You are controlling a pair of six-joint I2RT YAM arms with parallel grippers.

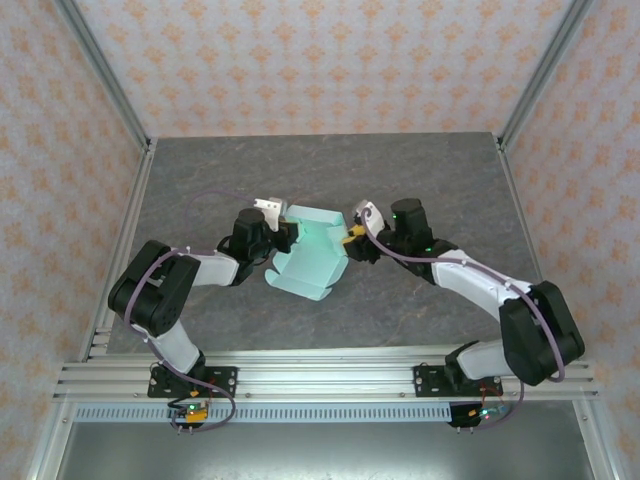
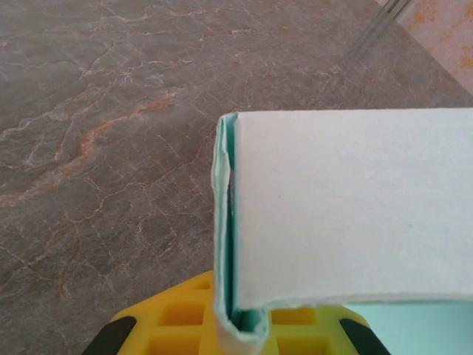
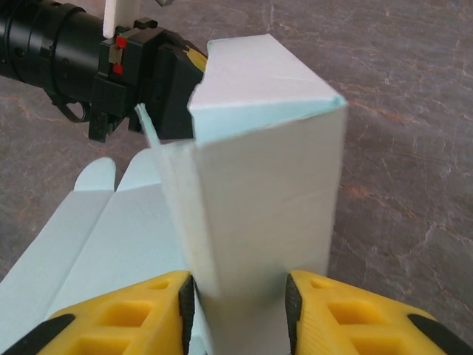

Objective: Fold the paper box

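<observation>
The paper box [image 1: 310, 255] is pale mint-green card, partly folded, lying mid-table with flat flaps spread toward the near side. My left gripper [image 1: 285, 236] holds its left edge. In the left wrist view the yellow fingers [image 2: 166, 329] pinch a doubled wall of the paper box [image 2: 347, 207], so that gripper [image 2: 247, 329] is shut on it. My right gripper [image 1: 352, 238] is at the box's right end. In the right wrist view the right gripper [image 3: 240, 299] is part open around a raised, folded-up section of the paper box [image 3: 266, 185].
The dark stone-patterned table [image 1: 200, 180] has open room behind and on both sides of the box. Aluminium posts [image 1: 105, 70] and patterned walls enclose the cell. A metal rail [image 1: 320, 380] runs along the near edge by the arm bases.
</observation>
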